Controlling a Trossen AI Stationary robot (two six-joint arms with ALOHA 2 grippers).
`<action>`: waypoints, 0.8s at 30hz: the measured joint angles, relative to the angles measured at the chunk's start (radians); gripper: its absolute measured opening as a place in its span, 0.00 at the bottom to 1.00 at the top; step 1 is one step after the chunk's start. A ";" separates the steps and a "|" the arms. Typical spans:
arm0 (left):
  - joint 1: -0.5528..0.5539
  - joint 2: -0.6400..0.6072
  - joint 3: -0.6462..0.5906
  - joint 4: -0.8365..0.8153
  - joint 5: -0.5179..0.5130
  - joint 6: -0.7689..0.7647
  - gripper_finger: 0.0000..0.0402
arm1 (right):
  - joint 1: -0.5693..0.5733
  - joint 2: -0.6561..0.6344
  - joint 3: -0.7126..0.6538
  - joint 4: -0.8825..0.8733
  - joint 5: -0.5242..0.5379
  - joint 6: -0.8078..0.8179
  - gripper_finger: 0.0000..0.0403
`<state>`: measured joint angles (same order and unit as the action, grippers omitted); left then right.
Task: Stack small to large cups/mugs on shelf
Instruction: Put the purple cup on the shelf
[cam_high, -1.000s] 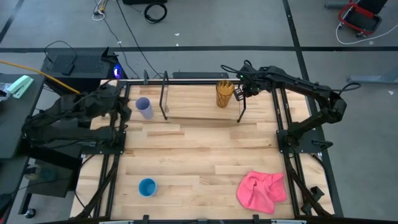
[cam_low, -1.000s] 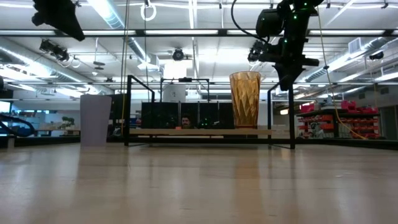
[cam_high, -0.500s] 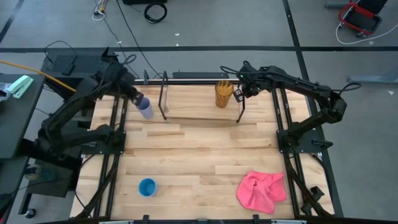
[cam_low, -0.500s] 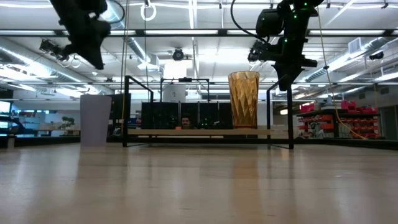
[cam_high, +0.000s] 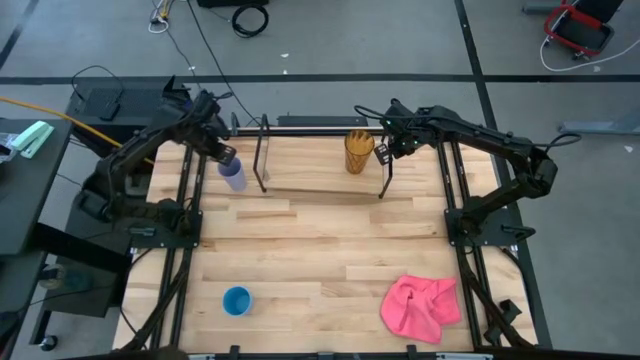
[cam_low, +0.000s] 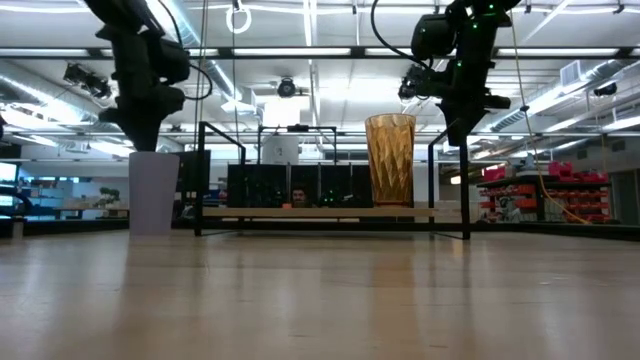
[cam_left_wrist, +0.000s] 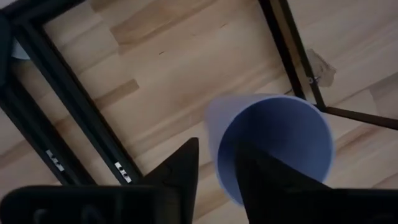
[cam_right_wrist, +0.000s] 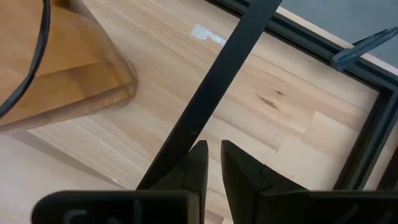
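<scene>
I work in a big industrial lab: long ceiling strip lights (cam_low: 330, 52), red storage racks (cam_low: 520, 190), grey concrete floor (cam_high: 330, 40).

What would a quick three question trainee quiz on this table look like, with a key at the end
1. True or false: the amber cup stands on the shelf.
2. Which cup is the left gripper over? A) blue B) lavender C) amber
3. Fill in: the pink cloth lies on the table's near ____ corner, on the right arm's side.

Key
1. True; it stands at the end nearest the right gripper.
2. B; the lavender cup stands on the table beside the shelf, and one finger reaches down inside its rim. The blue cup stands alone near the front edge.
3. right.
</scene>
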<state>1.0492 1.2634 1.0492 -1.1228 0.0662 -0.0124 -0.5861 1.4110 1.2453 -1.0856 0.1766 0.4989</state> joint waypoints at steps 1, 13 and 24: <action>0.000 0.009 0.000 0.002 0.000 0.000 0.28 | 0.000 0.000 0.000 -0.002 0.000 0.005 0.13; 0.000 0.085 0.000 0.048 0.000 0.002 0.30 | 0.009 0.000 0.000 -0.009 -0.002 0.024 0.13; 0.000 0.085 0.000 0.055 -0.008 0.003 0.15 | 0.020 0.000 0.000 -0.009 -0.002 0.025 0.13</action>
<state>1.0491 1.3487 1.0492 -1.0676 0.0582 -0.0097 -0.5659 1.4109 1.2457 -1.0950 0.1741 0.5236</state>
